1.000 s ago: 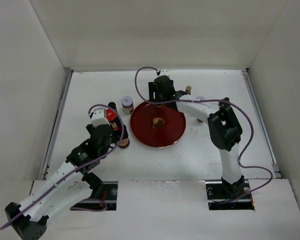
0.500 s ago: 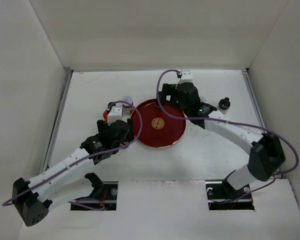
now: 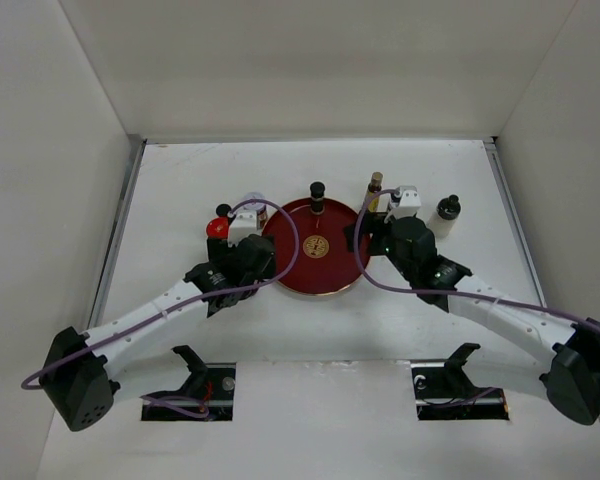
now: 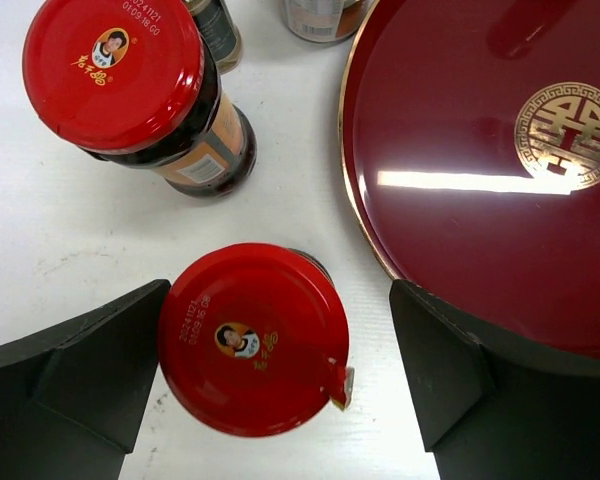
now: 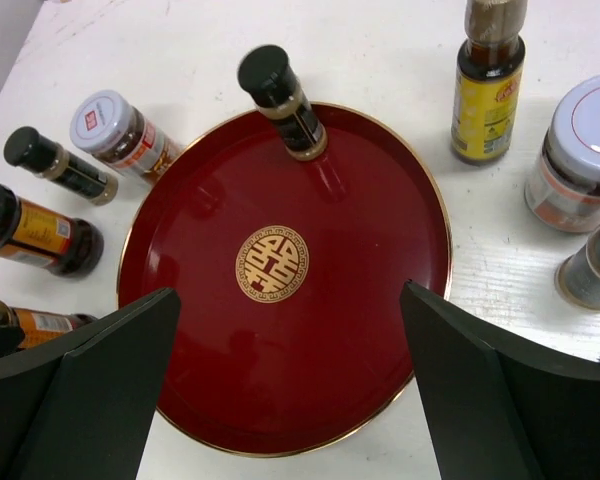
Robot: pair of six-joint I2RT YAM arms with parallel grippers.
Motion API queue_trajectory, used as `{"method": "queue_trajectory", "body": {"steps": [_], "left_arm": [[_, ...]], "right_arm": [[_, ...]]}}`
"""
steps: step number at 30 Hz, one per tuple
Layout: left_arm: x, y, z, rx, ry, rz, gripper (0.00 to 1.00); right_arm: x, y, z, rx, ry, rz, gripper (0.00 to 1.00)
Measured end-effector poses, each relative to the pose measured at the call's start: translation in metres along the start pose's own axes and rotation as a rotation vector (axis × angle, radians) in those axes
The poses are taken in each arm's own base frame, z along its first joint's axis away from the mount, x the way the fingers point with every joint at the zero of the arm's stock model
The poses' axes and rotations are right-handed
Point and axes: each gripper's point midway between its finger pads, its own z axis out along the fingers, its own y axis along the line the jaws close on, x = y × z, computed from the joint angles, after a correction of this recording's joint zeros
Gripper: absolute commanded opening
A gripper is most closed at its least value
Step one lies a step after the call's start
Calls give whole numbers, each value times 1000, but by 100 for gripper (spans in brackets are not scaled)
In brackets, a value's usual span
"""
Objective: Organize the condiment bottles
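Note:
In the left wrist view my open left gripper (image 4: 280, 290) straddles a red-capped jar (image 4: 252, 340) standing on the table just left of the round dark-red tray (image 4: 480, 230). A second red-capped jar (image 4: 115, 75) stands beyond it. My right gripper (image 5: 290, 292) is open and empty above the tray (image 5: 380, 300). A black-capped bottle (image 5: 280, 95) stands on the tray's far edge. An amber bottle (image 5: 490, 80), a white-lidded jar (image 5: 580, 150) and a small black-capped bottle (image 5: 595, 265) stand right of the tray. Another white-lidded jar (image 5: 120, 135) and a slim black-capped bottle (image 5: 55, 165) stand left of it.
In the top view the tray (image 3: 330, 275) lies mid-table between my left gripper (image 3: 250, 262) and right gripper (image 3: 377, 238). A white-bodied, black-capped bottle (image 3: 446, 212) stands far right. White walls enclose the table on three sides.
My right arm has pulled back from the tray's far side to its right edge. A black-capped bottle now shows on the tray. My left gripper has come down lower beside the tray.

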Motion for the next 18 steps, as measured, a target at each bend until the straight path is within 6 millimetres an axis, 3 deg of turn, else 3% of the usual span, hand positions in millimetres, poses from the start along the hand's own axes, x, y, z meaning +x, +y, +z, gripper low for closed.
{"method": "queue_trajectory", "body": {"steps": [7, 13, 18], "left_arm": [[8, 5, 11, -24, 13, -39, 84], [13, 7, 16, -33, 26, -65, 47], [13, 7, 16, -29, 26, -67, 34]], "right_arm": [[7, -3, 1, -7, -7, 7, 99], [6, 0, 2, -27, -20, 19, 99], [8, 0, 2, -34, -20, 20, 99]]}}
